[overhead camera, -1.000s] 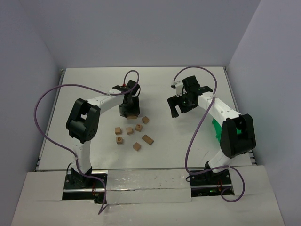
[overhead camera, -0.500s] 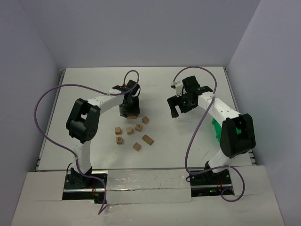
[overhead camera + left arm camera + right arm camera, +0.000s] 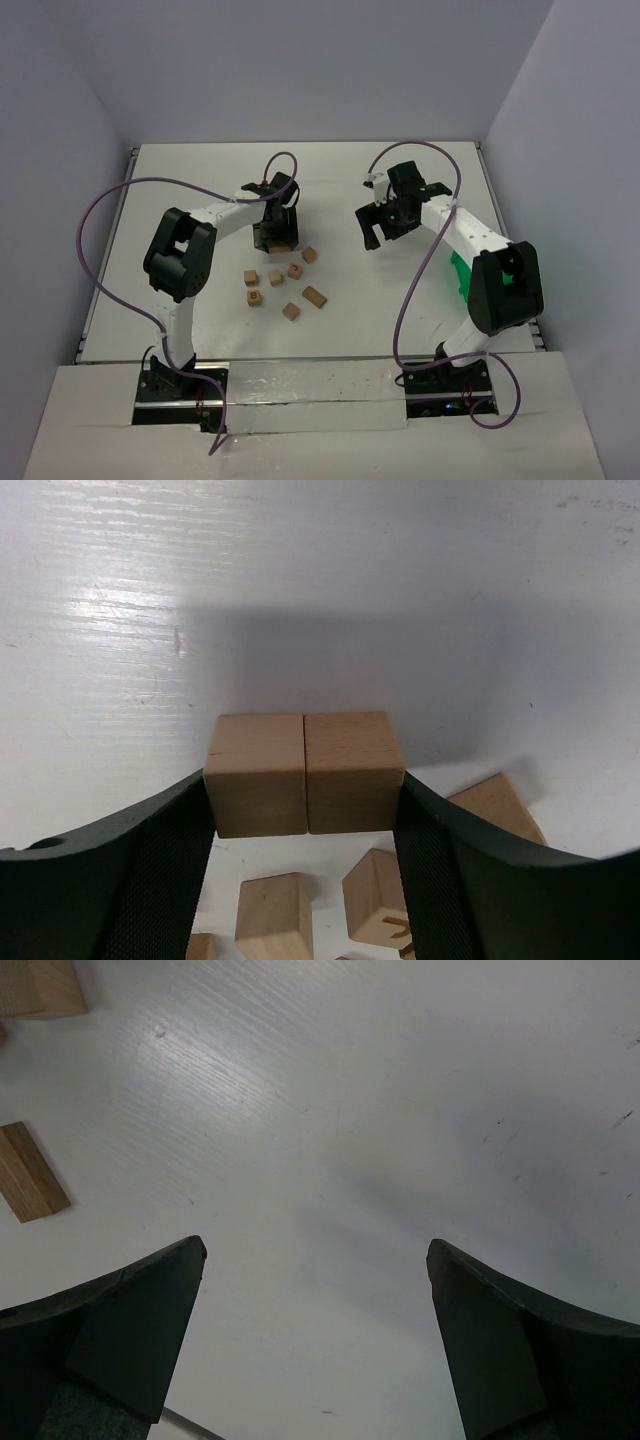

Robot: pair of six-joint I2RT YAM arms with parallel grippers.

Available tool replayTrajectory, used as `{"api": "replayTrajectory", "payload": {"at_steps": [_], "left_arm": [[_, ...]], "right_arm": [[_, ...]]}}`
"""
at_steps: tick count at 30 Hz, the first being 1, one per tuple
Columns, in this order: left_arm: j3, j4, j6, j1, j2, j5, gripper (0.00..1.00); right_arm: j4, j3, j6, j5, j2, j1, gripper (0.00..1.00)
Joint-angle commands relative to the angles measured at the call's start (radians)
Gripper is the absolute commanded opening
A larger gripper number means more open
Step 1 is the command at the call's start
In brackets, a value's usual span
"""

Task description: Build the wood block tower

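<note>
My left gripper (image 3: 277, 238) is opening around two plain wooden blocks (image 3: 258, 775) pressed side by side between its fingers (image 3: 170, 860); one shows under it in the top view (image 3: 282, 245). They seem to sit just above the white table. Several loose wooden blocks (image 3: 296, 270) lie scattered in front of it, some with printed letters; several show in the left wrist view (image 3: 275, 915). My right gripper (image 3: 368, 228) is open and empty over bare table, right of the blocks. Its fingers (image 3: 140, 1310) stand wide apart.
A green plastic bin (image 3: 460, 275) sits at the right edge, partly behind my right arm. Two flat wooden pieces (image 3: 30, 1170) lie at the left edge of the right wrist view. Purple cables loop over both arms. White walls enclose the table.
My left gripper has hardly moved, with the two blocks in it. My right arm has not moved.
</note>
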Motion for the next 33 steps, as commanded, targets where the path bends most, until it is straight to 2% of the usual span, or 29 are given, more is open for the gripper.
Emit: {"api": "replayTrajectory", "payload": {"at_steps": [1,3,4,7,25,33], "left_arm": [[0.005,0.001,-0.002,-0.009,0.016,0.010,0.75],[0.008,0.001,-0.001,-0.012,0.016,0.013,0.80],[0.011,-0.002,-0.003,-0.014,0.014,0.008,0.89],[0.018,-0.004,-0.005,-0.018,0.011,0.005,0.99],[0.031,-0.008,-0.008,-0.040,0.017,-0.009,0.94],[0.068,-0.023,0.014,-0.040,0.011,-0.014,0.99]], "right_arm": [[0.024,0.025,0.004,0.005,-0.004,-0.007,1.00],[0.025,0.025,0.003,0.005,-0.004,-0.005,1.00],[0.025,0.025,0.004,0.005,-0.004,-0.007,1.00],[0.024,0.025,0.004,0.003,-0.006,-0.005,1.00],[0.024,0.022,0.003,0.003,-0.003,-0.005,1.00],[0.031,0.013,0.003,0.008,-0.011,-0.005,1.00]]}}
